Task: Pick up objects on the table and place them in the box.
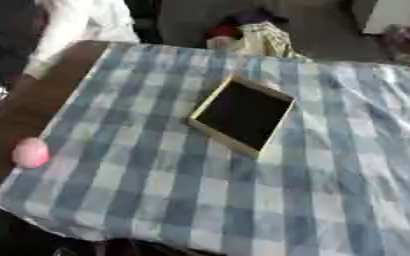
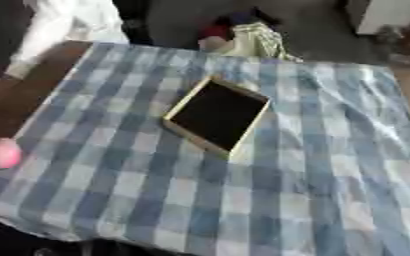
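Checked cloth carries a shallow box lying diagonally, pink ball at left edge; neither robot hand shows.

Box mid-table, ball at the left edge.
The box lies on the tablecloth; the ball sits well left of it.

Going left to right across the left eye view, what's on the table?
Pink round object at the left edge of the checked cloth → shallow box with a dark inside, mid-table. No robot hand shows.
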### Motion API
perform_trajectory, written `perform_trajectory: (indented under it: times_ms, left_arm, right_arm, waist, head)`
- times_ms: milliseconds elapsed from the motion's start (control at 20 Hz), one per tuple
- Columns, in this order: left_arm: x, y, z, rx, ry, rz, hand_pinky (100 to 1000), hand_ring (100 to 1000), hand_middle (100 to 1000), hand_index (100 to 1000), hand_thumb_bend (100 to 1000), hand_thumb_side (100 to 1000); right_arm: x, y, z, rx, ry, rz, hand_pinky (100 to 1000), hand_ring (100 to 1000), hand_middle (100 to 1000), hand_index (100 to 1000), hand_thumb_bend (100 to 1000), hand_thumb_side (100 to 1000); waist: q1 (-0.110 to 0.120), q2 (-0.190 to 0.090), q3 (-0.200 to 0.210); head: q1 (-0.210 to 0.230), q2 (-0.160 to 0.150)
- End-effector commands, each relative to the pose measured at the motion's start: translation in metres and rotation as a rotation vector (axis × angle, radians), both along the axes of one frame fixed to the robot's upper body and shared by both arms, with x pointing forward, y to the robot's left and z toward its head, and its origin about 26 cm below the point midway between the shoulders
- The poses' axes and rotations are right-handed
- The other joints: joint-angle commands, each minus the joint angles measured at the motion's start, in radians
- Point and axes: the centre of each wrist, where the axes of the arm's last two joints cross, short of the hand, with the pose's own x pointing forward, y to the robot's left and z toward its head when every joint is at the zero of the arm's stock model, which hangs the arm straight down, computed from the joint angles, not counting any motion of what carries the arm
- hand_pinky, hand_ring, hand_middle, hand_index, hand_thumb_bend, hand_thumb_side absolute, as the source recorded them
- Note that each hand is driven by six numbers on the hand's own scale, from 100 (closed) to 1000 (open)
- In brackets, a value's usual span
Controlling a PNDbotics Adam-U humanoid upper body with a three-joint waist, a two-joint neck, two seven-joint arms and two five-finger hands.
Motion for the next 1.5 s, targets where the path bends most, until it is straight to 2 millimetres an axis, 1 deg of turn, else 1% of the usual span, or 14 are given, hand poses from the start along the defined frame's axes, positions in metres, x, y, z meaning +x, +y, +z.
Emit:
perform_trajectory:
  times_ms: [50, 450, 650, 850, 1050, 1150, 1250, 1350, 1400, 1450, 1500]
  left_arm:
    - [-0.003, 0.003, 0.019, 0.031, -0.045, 0.003, 660, 736, 660, 839, 100, 744]
    - [-0.003, 0.003, 0.019, 0.032, -0.045, 0.003, 659, 735, 660, 838, 100, 746]
    - [-0.003, 0.003, 0.018, 0.045, -0.028, -0.004, 663, 740, 666, 843, 100, 762]
    - [-0.002, 0.003, 0.018, 0.093, 0.016, -0.023, 675, 751, 677, 855, 100, 784]
    - [0.000, 0.002, 0.019, 0.159, 0.084, -0.048, 688, 764, 690, 860, 100, 832]
    - [0.000, 0.002, 0.021, 0.183, 0.108, -0.055, 693, 769, 697, 857, 100, 829]
    - [0.000, 0.001, 0.024, 0.207, 0.129, -0.061, 700, 777, 710, 861, 100, 853]
    - [0.000, 0.002, 0.026, 0.235, 0.154, -0.057, 705, 782, 718, 865, 100, 850]
    - [0.000, 0.002, 0.027, 0.252, 0.165, -0.053, 713, 790, 728, 864, 100, 830]
    - [0.000, 0.002, 0.028, 0.268, 0.174, -0.049, 715, 792, 730, 863, 104, 826]
    - [0.000, 0.002, 0.029, 0.285, 0.182, -0.044, 724, 801, 740, 865, 170, 807]
  right_arm:
    - [-0.002, -0.001, 0.015, -0.049, -0.029, 0.000, 785, 594, 685, 732, 100, 897]
    - [-0.002, -0.001, 0.015, -0.052, -0.030, 0.000, 785, 594, 685, 732, 100, 898]
    - [-0.002, -0.001, 0.015, -0.052, -0.029, -0.001, 785, 594, 685, 732, 100, 898]
    - [-0.002, -0.001, 0.015, -0.053, -0.028, -0.001, 785, 594, 684, 732, 100, 899]
    - [-0.002, -0.002, 0.015, -0.055, -0.026, -0.002, 785, 594, 685, 732, 100, 899]
    - [-0.002, -0.002, 0.015, -0.055, -0.025, -0.002, 785, 594, 684, 732, 100, 898]
    - [-0.002, -0.002, 0.015, -0.056, -0.025, -0.002, 785, 594, 685, 732, 100, 898]
    - [-0.002, -0.002, 0.015, -0.057, -0.025, -0.002, 785, 594, 684, 732, 100, 898]
    - [-0.003, -0.002, 0.015, -0.057, -0.024, -0.003, 784, 593, 684, 732, 100, 899]
    - [-0.003, -0.002, 0.015, -0.057, -0.024, -0.003, 784, 593, 684, 732, 100, 899]
    - [-0.003, -0.002, 0.015, -0.056, -0.023, -0.003, 784, 593, 684, 732, 100, 899]
  waist:
    - [0.003, -0.006, -0.001]
    - [0.003, -0.005, -0.002]
    - [0.003, -0.005, -0.001]
    - [0.004, -0.005, 0.001]
    - [0.005, -0.007, 0.002]
    - [0.006, -0.008, 0.003]
    - [0.007, -0.008, 0.003]
    - [0.008, -0.008, 0.004]
    - [0.009, -0.008, 0.004]
    - [0.009, -0.008, 0.004]
    - [0.010, -0.007, 0.004]
  head:
    - [0.003, 0.006]
    - [0.004, 0.006]
    - [0.004, 0.006]
    - [0.003, 0.006]
    - [0.002, 0.006]
    - [0.001, 0.006]
    - [-0.001, 0.006]
    - [-0.001, 0.006]
    - [-0.001, 0.006]
    - [-0.001, 0.006]
    - [-0.001, 0.006]
